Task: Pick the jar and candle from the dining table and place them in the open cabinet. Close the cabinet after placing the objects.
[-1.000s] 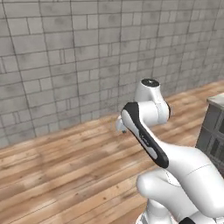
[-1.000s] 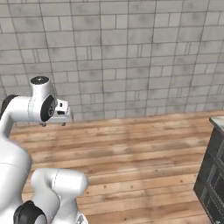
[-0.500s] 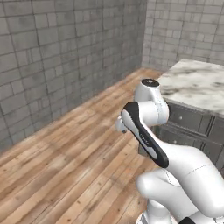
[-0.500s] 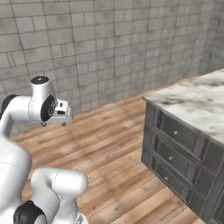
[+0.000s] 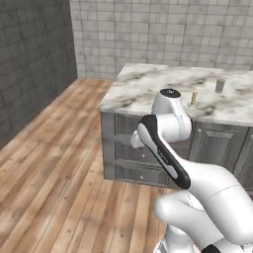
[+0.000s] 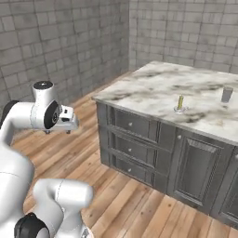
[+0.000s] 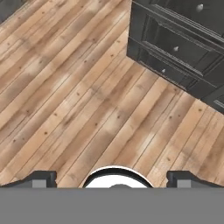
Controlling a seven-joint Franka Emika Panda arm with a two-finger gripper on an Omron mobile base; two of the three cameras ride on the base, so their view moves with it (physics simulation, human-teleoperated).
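Marble dining table (image 6: 139, 90) carries candle (image 6: 180, 103) and jar (image 6: 227, 94), well apart; gripper (image 7: 112, 178) wide, empty, over floor (image 7: 78, 100)

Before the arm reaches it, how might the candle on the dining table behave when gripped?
The candle is a thin upright stick in a small dish holder, so it probably tips if nudged sideways. It looks light. Gripped by the stick alone, it might lift out of the holder.

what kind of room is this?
Likely a rendered kitchen or dining room: marble-topped dining table over dark drawer fronts, candle and jar on top, wood plank floor, grey brick walls.
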